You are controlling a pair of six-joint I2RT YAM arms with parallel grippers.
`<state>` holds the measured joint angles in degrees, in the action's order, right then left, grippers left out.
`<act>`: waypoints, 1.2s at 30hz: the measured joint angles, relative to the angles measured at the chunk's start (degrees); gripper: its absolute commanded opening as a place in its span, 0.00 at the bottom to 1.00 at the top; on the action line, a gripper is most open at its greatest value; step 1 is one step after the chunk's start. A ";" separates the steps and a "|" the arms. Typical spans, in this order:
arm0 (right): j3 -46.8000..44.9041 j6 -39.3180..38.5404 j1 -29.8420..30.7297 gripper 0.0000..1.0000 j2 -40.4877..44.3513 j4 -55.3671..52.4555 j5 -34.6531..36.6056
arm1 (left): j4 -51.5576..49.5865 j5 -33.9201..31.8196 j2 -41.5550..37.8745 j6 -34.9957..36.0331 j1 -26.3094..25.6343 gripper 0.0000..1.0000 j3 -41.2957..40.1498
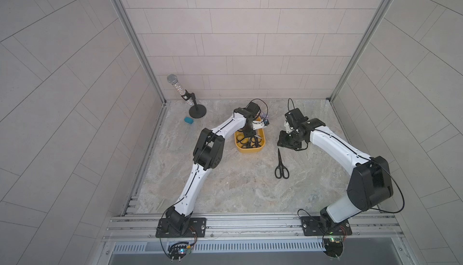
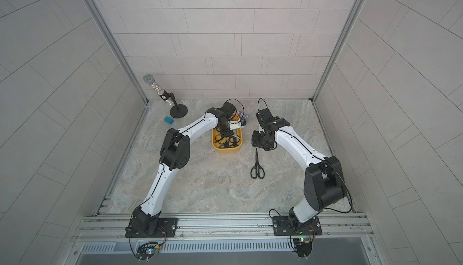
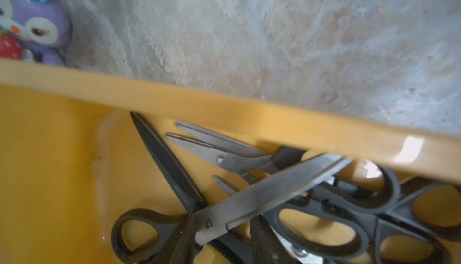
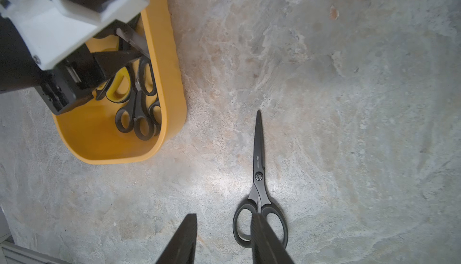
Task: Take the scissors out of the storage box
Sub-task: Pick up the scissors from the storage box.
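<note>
Scissors with black loop handles (image 3: pixel 249 200) lay heaped under the left gripper (image 4: pixel 124 56), inside the shallow mustard-yellow plastic storage box (image 4: pixel 172 75). Whether that gripper pinched any pair could not be told. The right gripper (image 4: pixel 224 216) hung spread and empty near an all-black pair (image 4: pixel 259 165) lying on the mottled stone table (image 4: pixel 349 100) beside the box.

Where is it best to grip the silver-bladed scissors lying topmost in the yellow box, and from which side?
Probably pinch the silver-bladed scissors across the blades just beyond the pivot screw, coming from above: they lie topmost, crossing the other pairs, while the storage box wall blocks side access.
</note>
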<state>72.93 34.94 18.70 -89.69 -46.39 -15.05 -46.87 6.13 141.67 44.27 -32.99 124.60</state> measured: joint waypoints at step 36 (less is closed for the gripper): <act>-0.81 0.87 -0.02 0.41 -0.44 2.62 -2.75 | 9.99 -8.00 -3.41 -2.45 0.15 0.00 -6.51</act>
<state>72.12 35.81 18.68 -90.13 -43.77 -17.80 -36.88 -1.87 138.26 41.82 -32.84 118.08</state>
